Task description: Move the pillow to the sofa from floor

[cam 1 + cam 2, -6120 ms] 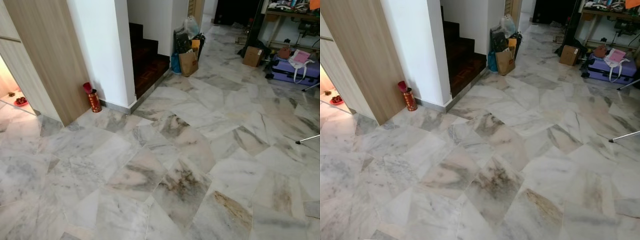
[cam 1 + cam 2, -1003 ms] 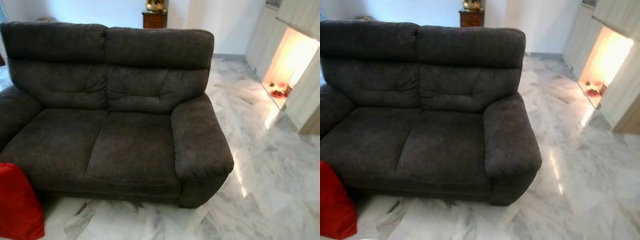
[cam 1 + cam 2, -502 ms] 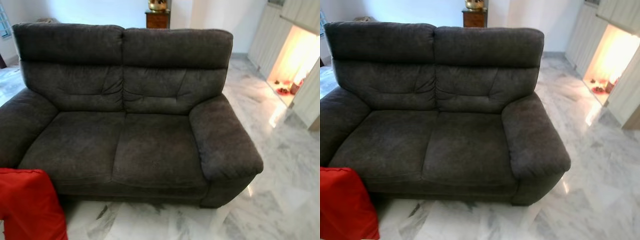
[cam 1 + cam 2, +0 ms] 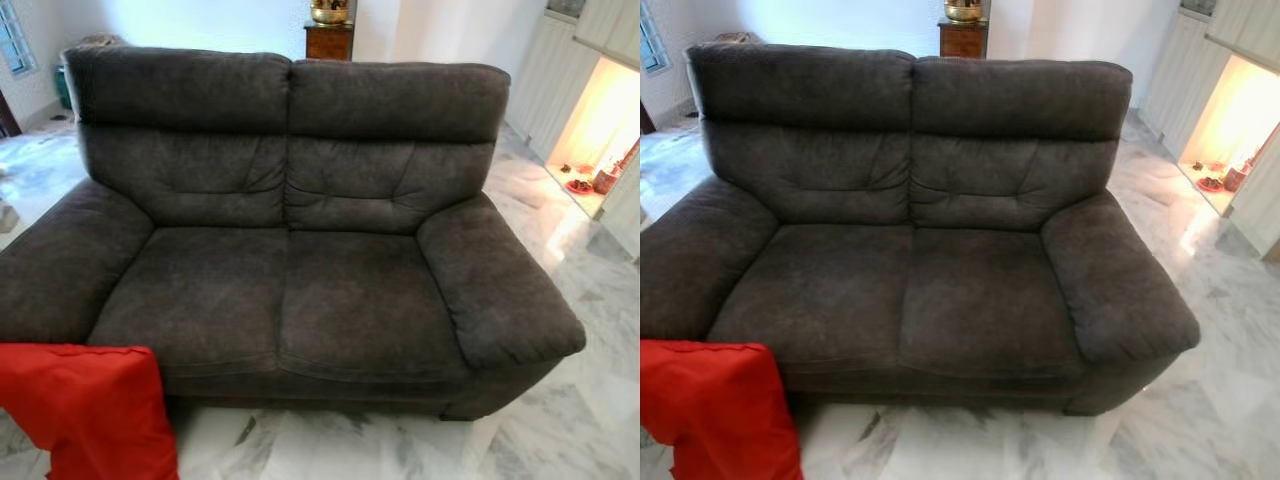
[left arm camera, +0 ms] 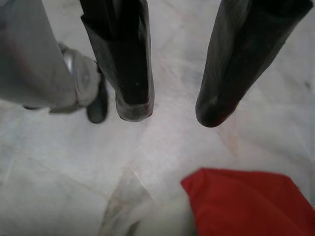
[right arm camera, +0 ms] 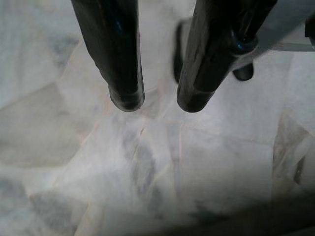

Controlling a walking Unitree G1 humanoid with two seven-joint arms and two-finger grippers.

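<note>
The left pincer (image 5: 172, 110) hangs released over the marble floor (image 5: 74, 172), fingers apart and holding nothing, with the red pillow (image 5: 251, 204) near its tips. The right pincer (image 6: 158, 104) is parted too, empty above the floor. From the head, the pillow stands on the floor against the dark sofa (image 4: 300, 260), by its left armrest.

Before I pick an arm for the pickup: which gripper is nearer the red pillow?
Left. The left gripper hangs open near the red pillow; the right gripper hangs over bare marble floor.
</note>
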